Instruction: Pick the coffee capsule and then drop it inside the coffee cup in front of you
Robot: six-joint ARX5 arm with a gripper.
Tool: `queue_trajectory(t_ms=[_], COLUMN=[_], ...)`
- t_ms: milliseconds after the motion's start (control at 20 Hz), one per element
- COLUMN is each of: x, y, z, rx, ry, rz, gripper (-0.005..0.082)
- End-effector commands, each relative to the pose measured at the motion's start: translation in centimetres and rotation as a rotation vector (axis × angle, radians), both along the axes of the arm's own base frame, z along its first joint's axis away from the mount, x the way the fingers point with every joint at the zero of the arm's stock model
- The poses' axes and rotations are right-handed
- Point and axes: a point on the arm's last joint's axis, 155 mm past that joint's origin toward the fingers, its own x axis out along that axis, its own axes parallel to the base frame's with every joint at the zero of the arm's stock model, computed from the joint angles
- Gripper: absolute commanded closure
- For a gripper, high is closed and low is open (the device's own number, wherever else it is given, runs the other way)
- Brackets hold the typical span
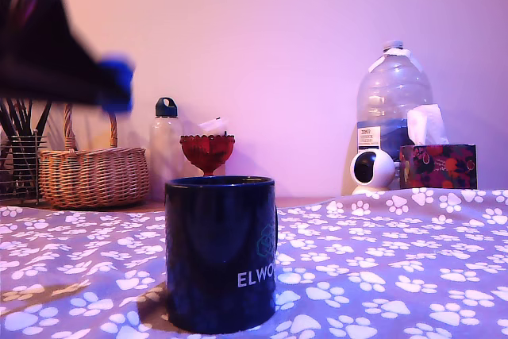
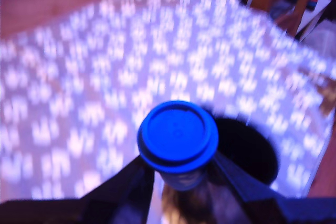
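Carry step, as I read it: pick looks done, drop not yet.

Wrist view: blue coffee capsule [image 2: 177, 139] sits between the two dark jaws, which are closed narrow on its body just below the rim. The gripper [image 2: 178, 174] grips it from both sides. Capsule's flat round lid faces the camera, so its long axis runs roughly along the wrist camera's line of sight and the tapered body points away from the camera. Frame is motion-blurred, so fine tilt is unreadable.

Beyond the capsule in the wrist view is a dark round opening, likely the coffee cup [image 2: 251, 150] mouth. It's offset to one side of the capsule, not under it.

Exterior view: cup [image 1: 221, 253] stands upright on the paw-print cloth [image 1: 397, 275] over the tabletop, nearest the camera, "ELWO" lettering facing out. Gripper [image 1: 117, 85] is blurred, high at the exterior view's left, well above and off to the side of the rim, with blue showing at the tip.

Next move, my call: translate toward the exterior view's right until the capsule centres over the mouth, lower slightly, then open.

Far row by the wall: wicker basket [image 1: 93, 174], red goblet dish [image 1: 207, 151], water jug [image 1: 392, 109]. All are well clear of the path.
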Motion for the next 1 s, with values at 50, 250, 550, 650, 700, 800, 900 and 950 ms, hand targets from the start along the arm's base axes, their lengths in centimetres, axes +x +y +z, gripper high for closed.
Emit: queue_trajectory(t_ms=[50,250,550,650,700,800,900,950], x=[-0.9,-2.4,-3.5,-3.5,-3.3,-2.8,-2.5,-2.3], y=[-0.8,-1.7,-3.4,-4.1,-4.4,-4.9,-5.1,-5.2], z=[-0.1,-0.8,-2.0,-2.5,-2.5,-2.2,-2.4,-2.7], rx=[0.02,0.042,0.112,0.157,0.181,0.224,0.282,0.309], ry=[-0.002,0.029,0.065,0.083,0.084,0.084,0.113,0.126], rz=[-0.045,-0.098,-0.162,-0.183,-0.182,-0.185,-0.188,-0.193], gripper=[0.0536,0.0536,0.0536,0.0536,0.0536,0.0536,0.0536,0.0536])
